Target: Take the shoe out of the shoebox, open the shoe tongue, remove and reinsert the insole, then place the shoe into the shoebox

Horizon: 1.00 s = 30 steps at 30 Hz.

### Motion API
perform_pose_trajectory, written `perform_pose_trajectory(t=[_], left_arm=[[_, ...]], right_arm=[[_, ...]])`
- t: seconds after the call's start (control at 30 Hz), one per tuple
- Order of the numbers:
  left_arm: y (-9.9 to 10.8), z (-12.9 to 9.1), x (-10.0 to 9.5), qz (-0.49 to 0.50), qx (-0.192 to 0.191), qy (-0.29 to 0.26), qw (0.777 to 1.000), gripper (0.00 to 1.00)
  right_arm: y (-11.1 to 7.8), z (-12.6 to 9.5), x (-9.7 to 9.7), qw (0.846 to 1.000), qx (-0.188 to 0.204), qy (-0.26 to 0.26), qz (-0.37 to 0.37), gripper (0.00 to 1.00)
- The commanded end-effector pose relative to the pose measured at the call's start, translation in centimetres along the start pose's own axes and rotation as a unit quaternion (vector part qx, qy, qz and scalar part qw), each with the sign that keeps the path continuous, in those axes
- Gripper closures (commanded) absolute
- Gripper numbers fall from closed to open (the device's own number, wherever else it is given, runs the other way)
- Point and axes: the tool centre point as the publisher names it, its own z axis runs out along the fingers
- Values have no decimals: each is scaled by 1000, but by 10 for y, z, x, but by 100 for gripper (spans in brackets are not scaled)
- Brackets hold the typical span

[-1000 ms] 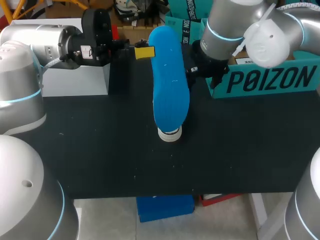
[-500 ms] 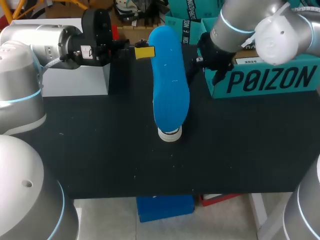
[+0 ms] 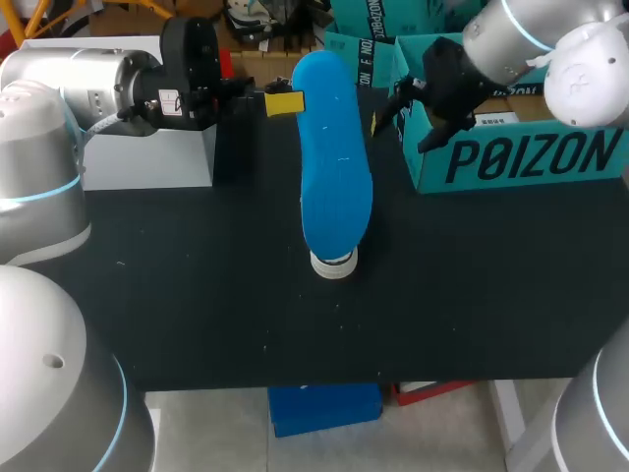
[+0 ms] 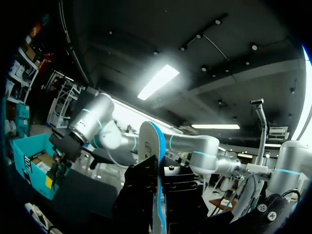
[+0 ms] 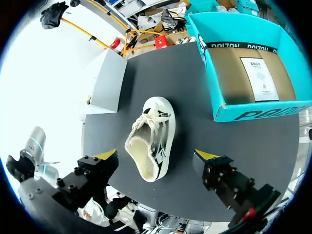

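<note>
A blue insole (image 3: 334, 167) is held up flat above the table, with my left gripper (image 3: 285, 103) shut on its left edge, near the far end. In the left wrist view the insole (image 4: 150, 141) stands edge-on between the dark fingers of that gripper (image 4: 159, 190). Under it lies the white sneaker (image 3: 332, 264), only its end showing. My right gripper (image 3: 388, 113) is open, high beside the teal shoebox (image 3: 521, 157). Its wrist view looks down on the sneaker (image 5: 151, 136), lying upright with its mouth open, far below the wide-open gripper (image 5: 157, 155).
The shoebox (image 5: 214, 73) stands open at the table's far right with a paper sheet (image 5: 261, 78) inside. A white box (image 3: 147, 147) stands at the far left behind my left arm. Black tabletop (image 3: 197, 295) lies bare in front of the shoe.
My right arm has risen and drawn back to the right, away from the insole and toward the shoebox. The left arm and the insole have not moved.
</note>
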Motion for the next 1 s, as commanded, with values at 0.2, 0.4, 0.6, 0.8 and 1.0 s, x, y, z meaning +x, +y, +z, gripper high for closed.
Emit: perform_pose_trajectory(t=[0.2,0.4,0.6,0.8,1.0], left_arm=[[1,1,0,1,1,-2,1000,100],[1,1,0,1,1,-2,1000,100],[1,1,0,1,1,-2,1000,100],[1,1,0,1,1,-2,1000,100],[1,1,0,1,1,-2,1000,100]], right_arm=[[-20,4,0,985,-18,165,53,0],[-23,7,15,967,-42,239,71,0],[-20,12,17,942,-66,309,110,0],[-22,17,19,922,-78,356,130,0],[-21,19,19,906,-82,390,142,0]])
